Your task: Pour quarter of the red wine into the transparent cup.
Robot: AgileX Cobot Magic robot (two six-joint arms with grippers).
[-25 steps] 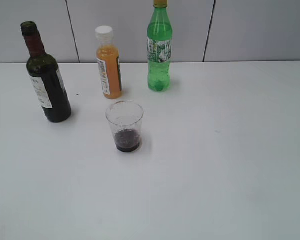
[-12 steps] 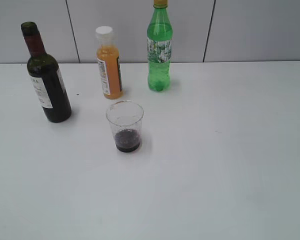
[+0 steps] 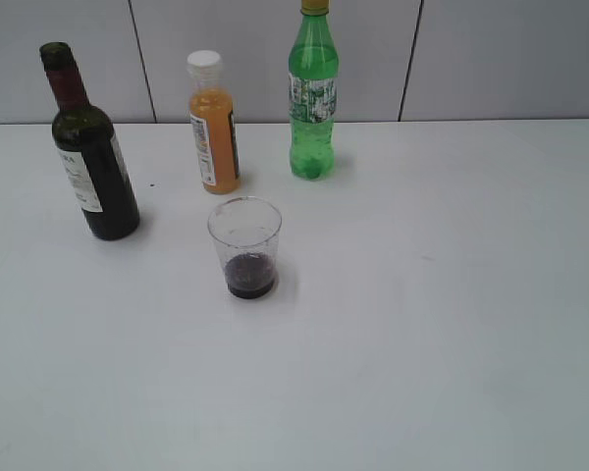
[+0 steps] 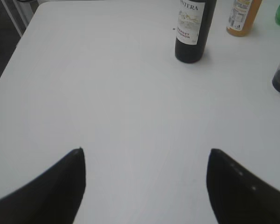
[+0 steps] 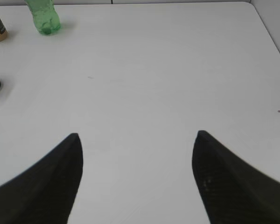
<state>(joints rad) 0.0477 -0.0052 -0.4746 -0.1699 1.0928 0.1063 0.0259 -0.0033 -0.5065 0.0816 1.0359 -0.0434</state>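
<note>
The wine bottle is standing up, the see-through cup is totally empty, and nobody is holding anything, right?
Not quite. The transparent cup is not empty: dark red wine sits in its bottom, as the exterior view shows. The wine bottle does stand upright, and both end effectors hold nothing.

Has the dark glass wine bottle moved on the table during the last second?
No. The dark glass wine bottle stands upright at the same spot, left of the orange juice bottle with white cap, same gap between them.

The exterior camera is looking down at a slant across the table (image 3: 452, 343). Both wrist cameras are facing 12 o'clock from low, sharing the transparent cup (image 3: 245, 245) sitting between them.
</note>
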